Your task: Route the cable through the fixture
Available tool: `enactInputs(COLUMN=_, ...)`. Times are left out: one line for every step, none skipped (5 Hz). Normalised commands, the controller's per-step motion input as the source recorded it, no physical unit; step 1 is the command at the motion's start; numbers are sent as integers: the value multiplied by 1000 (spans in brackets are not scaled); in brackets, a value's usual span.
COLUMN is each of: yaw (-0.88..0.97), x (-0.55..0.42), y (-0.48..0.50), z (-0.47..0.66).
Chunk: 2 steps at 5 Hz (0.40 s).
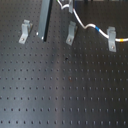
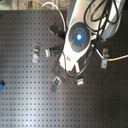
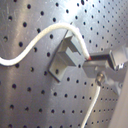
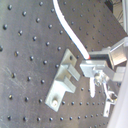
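The white cable curves over the black board and crosses the top edge of a metal fixture. My gripper is shut on the cable right beside the fixture's slot. The second wrist view shows the same: the cable runs down to the gripper, next to the fixture. In the first exterior view the cable bends past the middle fixture, shows its blue mark, and reaches the right fixture. The gripper itself is mostly cut off at that picture's top.
A long grey bar hangs from the arm. A third fixture sits at the first exterior view's left. In the second exterior view the arm hides the middle; several fixtures surround it on the perforated board.
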Motion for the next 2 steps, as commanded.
enactInputs(yaw=-323, x=-206, y=-5, z=146)
enactInputs(yaw=-109, x=-103, y=24, z=171)
